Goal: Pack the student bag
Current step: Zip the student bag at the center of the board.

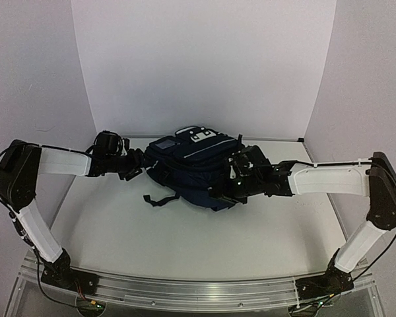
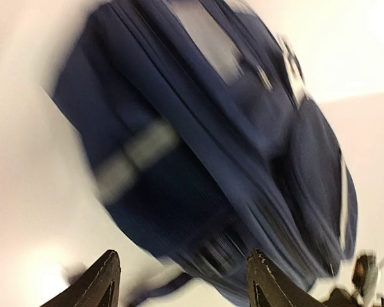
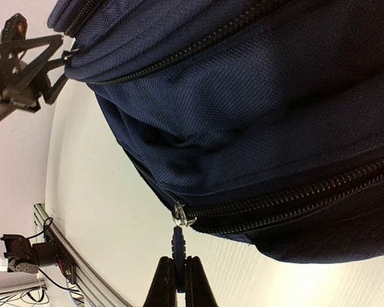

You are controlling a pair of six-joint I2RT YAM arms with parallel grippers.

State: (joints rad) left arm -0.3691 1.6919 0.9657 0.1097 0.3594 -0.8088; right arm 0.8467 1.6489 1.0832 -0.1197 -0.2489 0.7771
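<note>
Right fingers (image 3: 169, 276) are clamped on the dark zip pull (image 3: 177, 238) of the large navy blue fabric backpack (image 1: 185, 173), which lies on the white surface (image 1: 132, 224) between both arms. Left fingers (image 2: 99, 288) stand apart, empty.

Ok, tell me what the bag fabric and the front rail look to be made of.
Student bag: matte navy woven synthetic, probably nylon or polyester; the coarse weave grain shows close up. Rail: silvery metal, likely aluminium, with a dull sheen along its length.
</note>
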